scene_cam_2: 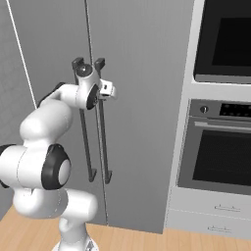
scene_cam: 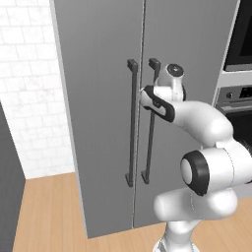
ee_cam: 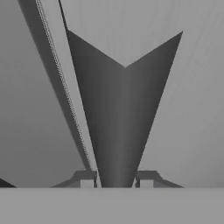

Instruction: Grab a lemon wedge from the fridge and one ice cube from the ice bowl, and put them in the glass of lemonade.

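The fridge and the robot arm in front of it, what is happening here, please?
The white arm reaches up to the closed grey fridge. In the hand view its gripper sits around the right door's black bar handle, one fingertip on each side, near the handle's top. Both doors look shut, so the lemon wedge inside is not reachable yet.

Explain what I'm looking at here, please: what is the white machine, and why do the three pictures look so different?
It is a white robot arm on a base that can drive, in a computer-rendered kitchen. Two cameras ride on the base, behind the arm to its left and right. The third sits on the hand, looking along its pincer. The tall grey cabinet is the fridge, doors closed. The arm has reached up to the right door's black bar handle. In the hand view the bar runs between the two fingertips, so the pincer straddles it; whether it is squeezing, I cannot tell. An oven stands right of the fridge.
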Controlling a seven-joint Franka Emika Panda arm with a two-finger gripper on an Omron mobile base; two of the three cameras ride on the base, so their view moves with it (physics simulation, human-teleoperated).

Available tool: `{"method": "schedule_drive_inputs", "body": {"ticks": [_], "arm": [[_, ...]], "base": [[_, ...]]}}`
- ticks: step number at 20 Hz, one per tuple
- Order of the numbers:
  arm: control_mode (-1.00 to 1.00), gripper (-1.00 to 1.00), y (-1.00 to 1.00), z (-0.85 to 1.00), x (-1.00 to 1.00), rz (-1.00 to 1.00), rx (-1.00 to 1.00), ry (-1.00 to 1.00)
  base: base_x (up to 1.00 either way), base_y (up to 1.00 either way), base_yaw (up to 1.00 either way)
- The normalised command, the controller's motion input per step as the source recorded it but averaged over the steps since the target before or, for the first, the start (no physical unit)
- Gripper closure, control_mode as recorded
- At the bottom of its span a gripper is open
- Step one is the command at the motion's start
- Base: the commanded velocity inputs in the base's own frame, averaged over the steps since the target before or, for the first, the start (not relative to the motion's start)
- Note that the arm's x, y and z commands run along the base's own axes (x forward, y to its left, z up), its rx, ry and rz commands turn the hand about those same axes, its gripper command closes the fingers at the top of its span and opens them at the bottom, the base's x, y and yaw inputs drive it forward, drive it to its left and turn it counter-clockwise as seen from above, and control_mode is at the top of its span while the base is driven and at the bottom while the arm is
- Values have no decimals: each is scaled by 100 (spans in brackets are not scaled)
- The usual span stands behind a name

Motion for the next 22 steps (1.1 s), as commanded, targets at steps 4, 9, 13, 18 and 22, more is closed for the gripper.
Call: {"method": "schedule_drive_inputs", "body": {"ticks": [4,9,13,18,22], "arm": [[-100,100,-42,0,0,0,0,0],[-100,100,-79,3,-22,0,0,-1],[-100,100,-95,7,-79,0,1,-3],[-100,100,-99,4,-92,0,3,-5],[-100,100,-99,7,-86,0,3,-3]], "base": [[0,0,0],[0,0,0],[0,0,0],[0,0,0],[0,0,0]]}}
